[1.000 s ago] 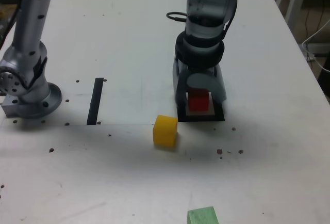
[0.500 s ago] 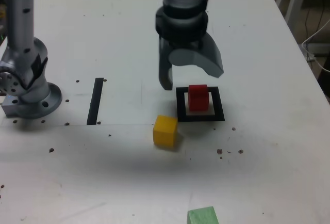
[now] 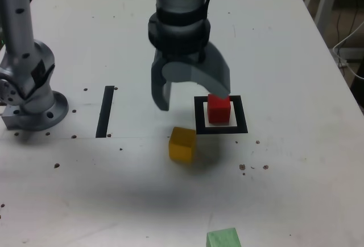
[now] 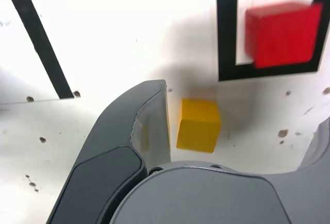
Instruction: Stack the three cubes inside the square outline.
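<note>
In the exterior view, I have the red cube [image 3: 219, 110] sitting inside the square outline [image 3: 241, 123], on its white centre, with the black border around it. The yellow cube [image 3: 182, 145] rests on the tabletop [image 3: 296, 173], just outside the outline, off its near corner on the exterior view's left. The green cube [image 3: 223, 238] is well apart from both, cut by the bottom edge of the picture. My end effector [image 3: 192, 102] is up in the air with its jaws spread wide and nothing between them; one side of it just overlaps the top of the red cube in this view, and I can't tell the height from here alone.

I judge the base of the stack as done and the yellow cube as the next pick. Nothing is stacked on the red one.

In the wrist view, the jaws stand far apart, gripping nothing. The yellow cube shows between them but much closer to one, so I would centre on it before going down, and match the jaws to its faces. Otherwise a jaw could land on the cube or shove it. I see no contact with the red cube either, which lies beyond the yellow one; on the descent I'd want the wide-set jaws kept clear of it, since a knock could push the base out of place.
</note>
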Motion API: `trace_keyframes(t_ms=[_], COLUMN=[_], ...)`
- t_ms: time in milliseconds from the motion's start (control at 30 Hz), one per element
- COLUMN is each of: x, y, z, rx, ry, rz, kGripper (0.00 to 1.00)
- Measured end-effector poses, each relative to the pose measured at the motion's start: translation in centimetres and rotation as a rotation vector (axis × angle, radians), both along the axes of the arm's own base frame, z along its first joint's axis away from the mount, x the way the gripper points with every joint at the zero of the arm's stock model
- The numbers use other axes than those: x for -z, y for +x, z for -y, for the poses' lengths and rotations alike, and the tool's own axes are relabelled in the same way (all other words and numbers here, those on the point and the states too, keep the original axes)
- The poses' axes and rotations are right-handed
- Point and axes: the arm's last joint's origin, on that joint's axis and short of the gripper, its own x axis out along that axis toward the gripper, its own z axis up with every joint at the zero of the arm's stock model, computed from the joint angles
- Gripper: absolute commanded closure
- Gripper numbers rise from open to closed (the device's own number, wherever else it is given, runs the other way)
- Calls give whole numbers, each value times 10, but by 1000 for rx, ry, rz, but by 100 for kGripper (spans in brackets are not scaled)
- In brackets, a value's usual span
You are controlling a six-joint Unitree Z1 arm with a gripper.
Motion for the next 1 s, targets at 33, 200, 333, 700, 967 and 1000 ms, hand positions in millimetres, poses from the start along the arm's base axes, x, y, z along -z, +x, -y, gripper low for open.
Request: trace_keyframes(t_ms=[33, 200, 333, 700, 967, 1000], x=[1, 2, 7, 29, 58, 60], y=[-1, -4, -11, -13, 4, 6], z=[3, 18, 30, 41, 59, 59], rx=[5, 27, 42, 60, 80, 80], ry=[-7, -25, -17, 11, 5, 4], rz=[-1, 2, -17, -92, -147, -149], kGripper=[1, 1, 1, 2, 3, 4])
